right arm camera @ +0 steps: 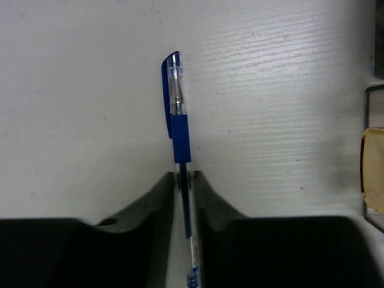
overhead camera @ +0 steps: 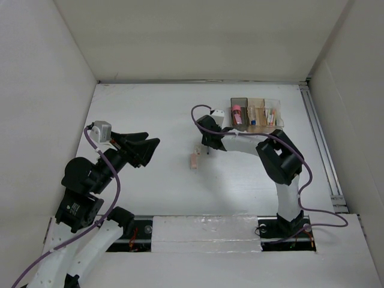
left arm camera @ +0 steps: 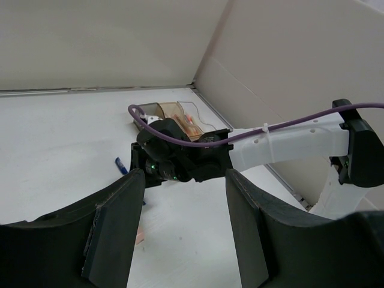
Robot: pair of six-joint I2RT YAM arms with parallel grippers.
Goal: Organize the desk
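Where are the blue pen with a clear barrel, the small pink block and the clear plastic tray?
blue pen with a clear barrel (right arm camera: 181,138): right wrist view, blue grip sleeve.
small pink block (overhead camera: 194,161): top view, its middle.
clear plastic tray (overhead camera: 281,114): top view, right wall.

Soft, even overhead light washes the white desk (overhead camera: 156,180), casting only faint, diffuse shadows. The top view is sharp, though its walls (overhead camera: 36,90) lean outward toward the edges. The left gripper's fingers (left arm camera: 114,234) blur close to the lens. The blue pen (right arm camera: 179,120) shows crisp between the right gripper's fingers (right arm camera: 144,240), which are black and nearly featureless.
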